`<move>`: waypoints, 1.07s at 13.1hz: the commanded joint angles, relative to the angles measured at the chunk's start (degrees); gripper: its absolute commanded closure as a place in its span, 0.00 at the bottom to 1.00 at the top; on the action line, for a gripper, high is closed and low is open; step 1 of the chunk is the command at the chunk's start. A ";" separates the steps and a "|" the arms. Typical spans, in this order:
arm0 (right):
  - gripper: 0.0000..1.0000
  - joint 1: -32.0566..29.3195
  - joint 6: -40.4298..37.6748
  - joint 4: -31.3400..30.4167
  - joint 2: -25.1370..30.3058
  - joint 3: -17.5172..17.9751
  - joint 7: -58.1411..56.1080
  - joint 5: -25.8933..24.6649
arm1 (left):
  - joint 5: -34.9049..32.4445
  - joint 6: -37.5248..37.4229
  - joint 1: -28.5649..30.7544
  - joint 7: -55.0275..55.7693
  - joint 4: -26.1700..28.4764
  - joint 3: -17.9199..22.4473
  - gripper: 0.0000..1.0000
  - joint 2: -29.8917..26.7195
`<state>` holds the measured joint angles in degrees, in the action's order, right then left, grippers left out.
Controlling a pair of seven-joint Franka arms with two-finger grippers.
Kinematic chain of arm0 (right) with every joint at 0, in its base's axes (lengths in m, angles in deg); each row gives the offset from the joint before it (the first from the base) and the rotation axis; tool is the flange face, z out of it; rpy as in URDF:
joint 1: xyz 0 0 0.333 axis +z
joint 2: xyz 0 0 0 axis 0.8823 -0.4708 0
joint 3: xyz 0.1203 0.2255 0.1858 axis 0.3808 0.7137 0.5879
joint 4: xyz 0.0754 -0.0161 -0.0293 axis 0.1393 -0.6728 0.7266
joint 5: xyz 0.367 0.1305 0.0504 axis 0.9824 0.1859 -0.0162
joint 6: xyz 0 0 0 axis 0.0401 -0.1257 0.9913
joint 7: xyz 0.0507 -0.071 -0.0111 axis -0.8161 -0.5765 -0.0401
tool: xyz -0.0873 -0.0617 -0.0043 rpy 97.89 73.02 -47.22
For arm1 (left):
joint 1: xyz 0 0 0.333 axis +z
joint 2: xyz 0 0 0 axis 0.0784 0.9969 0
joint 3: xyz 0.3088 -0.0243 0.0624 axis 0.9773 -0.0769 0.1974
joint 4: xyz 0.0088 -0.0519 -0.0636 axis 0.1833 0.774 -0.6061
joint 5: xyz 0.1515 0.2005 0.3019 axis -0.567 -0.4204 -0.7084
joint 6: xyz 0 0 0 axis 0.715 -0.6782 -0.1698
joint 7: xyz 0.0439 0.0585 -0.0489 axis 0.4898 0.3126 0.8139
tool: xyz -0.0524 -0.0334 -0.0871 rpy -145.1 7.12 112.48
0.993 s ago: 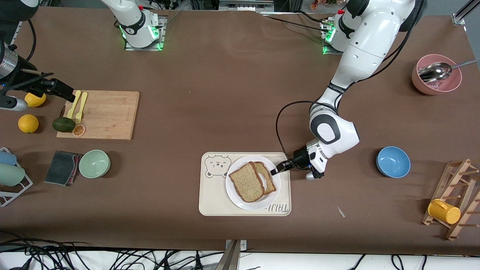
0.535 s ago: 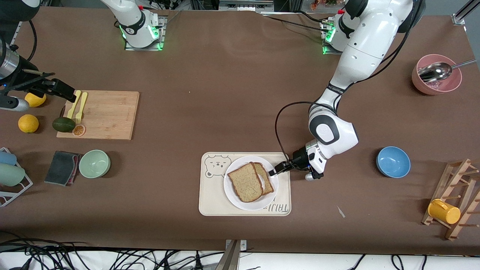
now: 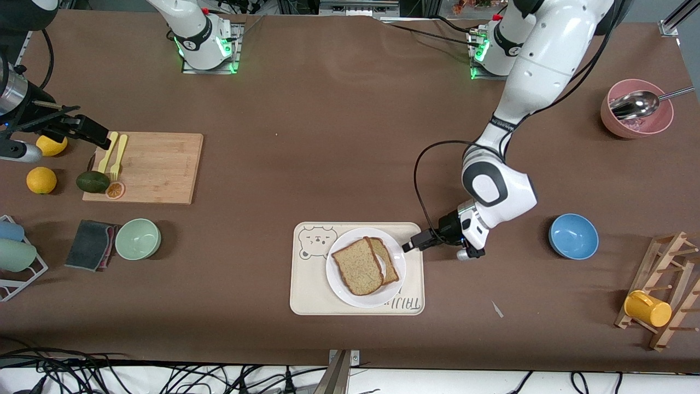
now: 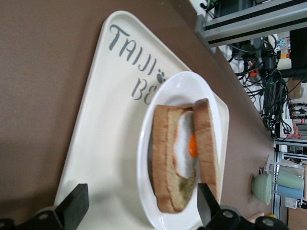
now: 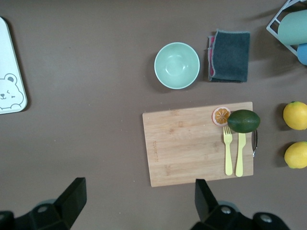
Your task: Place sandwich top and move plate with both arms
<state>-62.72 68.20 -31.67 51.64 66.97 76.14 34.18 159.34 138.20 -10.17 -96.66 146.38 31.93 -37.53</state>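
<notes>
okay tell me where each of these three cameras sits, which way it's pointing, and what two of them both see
Front view: high across the table, facing both arms' bases; shows the left gripper beside the plate.
Left wrist view: low by the tray, facing the sandwich top; its open fingers show.
Right wrist view: high, looking down on the cutting board; open right gripper shows.
Shared: both wrist views see the tray.

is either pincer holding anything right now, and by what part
Nothing is held. The left pincer is open beside the plate, clear of the top slice. The right pincer is open over the cutting board.
</notes>
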 commanded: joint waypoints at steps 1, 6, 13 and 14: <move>0.00 -0.16 0.68 0.01 0.60 0.38 -0.10 -0.42 | -1.88 -0.09 1.75 1.42 11.86 -0.60 0.01 -11.08; 0.00 -0.16 1.12 0.53 0.16 0.29 -0.63 0.45 | -12.05 -0.53 8.33 1.16 24.88 -0.69 0.00 -25.77; 0.00 -0.34 -0.46 1.15 0.95 -0.23 -0.62 0.72 | -45.14 -25.89 26.60 4.56 27.63 -0.42 0.00 -35.10; 0.00 -0.25 -0.64 1.32 0.95 0.20 -0.62 0.63 | -51.91 -28.72 27.15 8.59 25.70 -0.16 0.00 -35.89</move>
<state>-62.75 68.90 -31.13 52.07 66.67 75.99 34.20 116.59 114.65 14.80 -93.63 173.27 32.23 -70.14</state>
